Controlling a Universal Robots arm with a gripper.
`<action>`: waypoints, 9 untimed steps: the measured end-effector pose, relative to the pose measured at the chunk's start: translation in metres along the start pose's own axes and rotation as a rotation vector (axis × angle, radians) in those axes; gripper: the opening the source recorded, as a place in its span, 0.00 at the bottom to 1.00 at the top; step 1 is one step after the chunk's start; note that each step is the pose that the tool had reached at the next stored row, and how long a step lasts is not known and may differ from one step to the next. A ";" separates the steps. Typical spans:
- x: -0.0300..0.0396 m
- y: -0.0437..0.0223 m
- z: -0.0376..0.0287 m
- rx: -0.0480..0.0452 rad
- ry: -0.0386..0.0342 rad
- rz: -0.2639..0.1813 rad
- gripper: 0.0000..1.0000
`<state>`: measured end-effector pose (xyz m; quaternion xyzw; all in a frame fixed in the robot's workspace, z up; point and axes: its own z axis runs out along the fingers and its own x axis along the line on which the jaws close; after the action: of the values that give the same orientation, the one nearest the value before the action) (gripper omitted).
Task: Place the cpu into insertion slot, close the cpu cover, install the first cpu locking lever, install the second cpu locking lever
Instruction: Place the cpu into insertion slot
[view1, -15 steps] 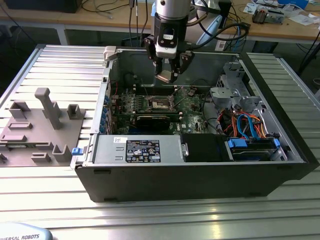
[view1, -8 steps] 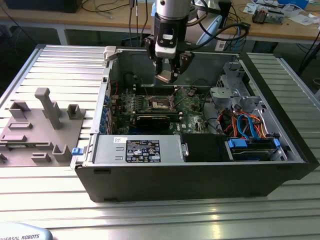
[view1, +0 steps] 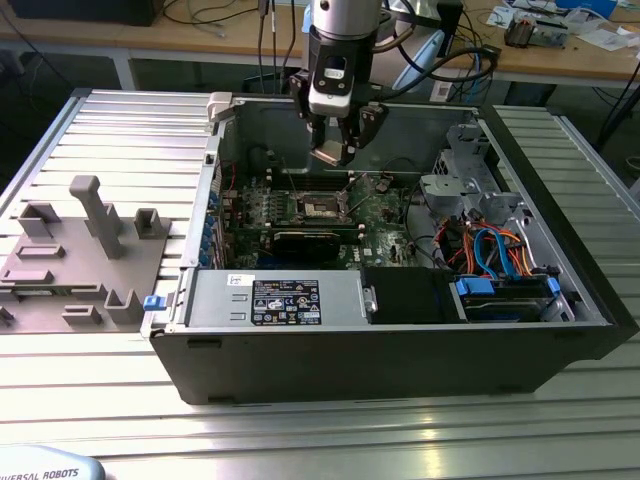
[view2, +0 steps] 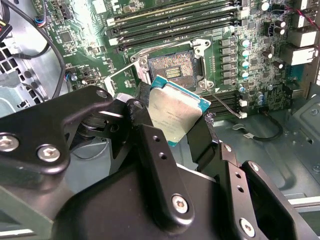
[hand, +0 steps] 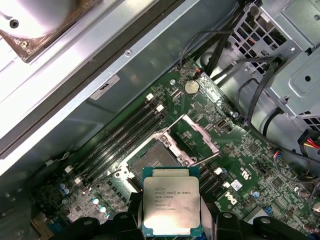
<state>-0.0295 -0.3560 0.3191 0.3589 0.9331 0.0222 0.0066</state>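
Evidently the gripper is carrying the chip: its two black fingers are closed on opposite edges of the cpu, with the dull metal top facing both wrist cameras. I judge that edge hold is meant to keep the pads off the chip's underside and to leave the lower face free to meet the socket.

On the exterior view read as a clock face, the gripper hangs at about twelve o'clock of the insertion slot, above it and clearly apart. The cpu is therefore in the air inside the open computer case, not yet seated.

The slot shows in the first wrist view as a dark square recess with nothing in it, set in the green board beside the long memory slots. The cpu cover stands swung up off the recess on its far side, presumably so the way down is unobstructed. A thin wire lever likewise lies swung out from the socket rim.

On the same clock face, a bay of blue and orange cables sits at about three o'clock of the slot; a grey fixture tray lies at nine o'clock, outside the case.
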 end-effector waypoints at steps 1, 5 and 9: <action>0.0000 0.0000 0.0000 0.0000 -0.0001 0.002 0.54; 0.0000 0.0000 0.0000 0.0000 -0.0005 0.011 0.54; 0.0000 0.0000 0.0000 0.0000 -0.0009 0.018 0.54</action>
<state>-0.0295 -0.3560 0.3191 0.3675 0.9297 0.0221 0.0068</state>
